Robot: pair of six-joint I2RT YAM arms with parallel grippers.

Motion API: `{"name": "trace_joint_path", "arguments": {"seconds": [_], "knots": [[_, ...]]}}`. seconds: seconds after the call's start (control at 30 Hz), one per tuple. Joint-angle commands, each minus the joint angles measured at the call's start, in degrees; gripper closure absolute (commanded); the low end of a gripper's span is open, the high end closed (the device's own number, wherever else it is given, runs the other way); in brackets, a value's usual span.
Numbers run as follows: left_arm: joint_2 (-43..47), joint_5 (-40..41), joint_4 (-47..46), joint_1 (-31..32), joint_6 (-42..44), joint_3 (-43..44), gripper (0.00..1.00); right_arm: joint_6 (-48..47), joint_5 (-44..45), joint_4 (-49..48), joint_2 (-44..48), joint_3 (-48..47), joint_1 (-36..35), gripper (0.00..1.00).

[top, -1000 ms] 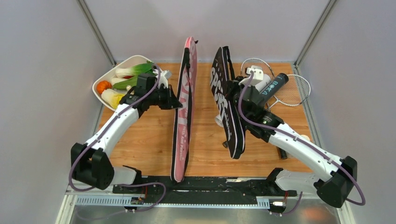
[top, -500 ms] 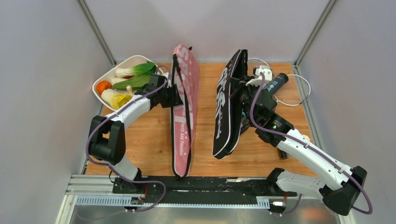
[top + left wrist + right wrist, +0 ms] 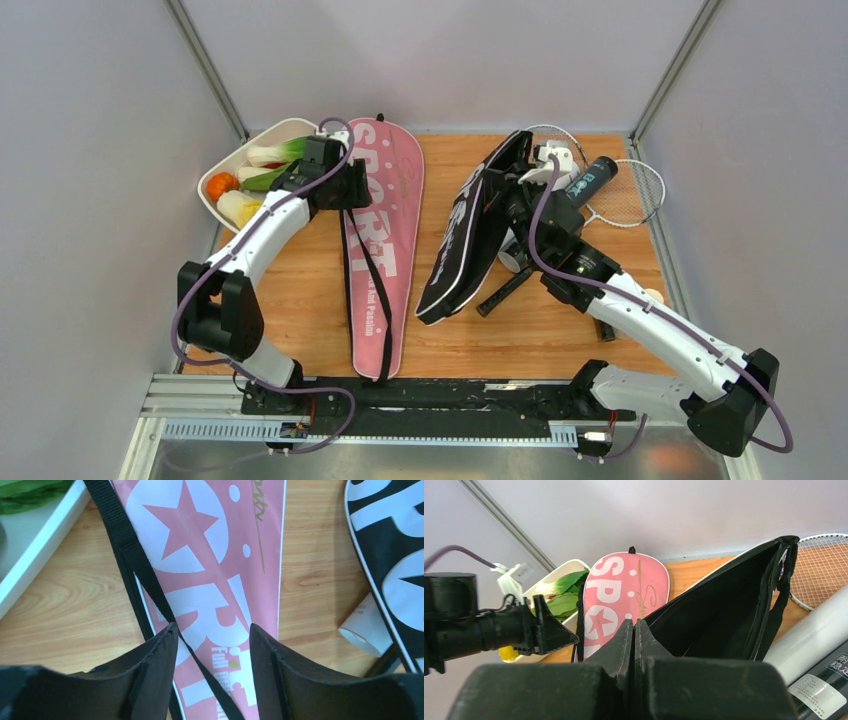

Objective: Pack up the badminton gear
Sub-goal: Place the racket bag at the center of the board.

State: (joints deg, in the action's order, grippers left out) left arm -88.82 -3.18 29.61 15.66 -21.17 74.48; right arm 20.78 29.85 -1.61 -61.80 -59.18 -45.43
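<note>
The black cover [image 3: 465,235] is propped tilted at 1 o'clock of the table [image 3: 440,340] middle. Its lip is pinched by the pressed-together right gripper [image 3: 634,625], seemingly so the mouth gapes toward the racket [image 3: 625,205] at 2 o'clock. The pink cover [image 3: 380,215] is laid flat at 11 o'clock, and the left gripper [image 3: 212,635] is spread over its strap [image 3: 125,545].

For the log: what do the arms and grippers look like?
The left arm and right arm have white links and black joints, each trailed by a purple cable. The left gripper and right gripper have matte black wedge-shaped fingers.
</note>
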Motion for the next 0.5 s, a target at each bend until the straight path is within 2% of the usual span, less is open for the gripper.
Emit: {"name": "trace_joint_path", "arguments": {"seconds": [0.0, 0.07, 0.1, 0.23, 0.47], "knots": [[-6.7, 0.1, 1.0, 0.1, 3.1, 1.0, 0.43, 1.1, -0.1, -6.1, 1.9, -0.5, 0.2, 1.0], [-9.0, 4.5, 1.6, 0.7, 2.7, 0.3, 0.46, 1.1, 0.0, -6.1, 2.3, -0.4, 0.2, 1.0], [-9.0, 9.8, 1.4, 1.5, 2.7, -0.3, 0.46, 1.2, -0.1, -6.0, 2.4, -0.4, 0.2, 1.0], [-5.5, 19.1, -3.0, 3.2, 2.9, -5.9, 0.38, 1.0, -0.7, -6.1, 2.1, -0.4, 0.2, 1.0], [-5.5, 21.3, -4.6, 3.7, 2.5, -9.5, 0.33, 1.0, -0.6, -6.1, 2.4, 0.5, 0.2, 1.0]]}}
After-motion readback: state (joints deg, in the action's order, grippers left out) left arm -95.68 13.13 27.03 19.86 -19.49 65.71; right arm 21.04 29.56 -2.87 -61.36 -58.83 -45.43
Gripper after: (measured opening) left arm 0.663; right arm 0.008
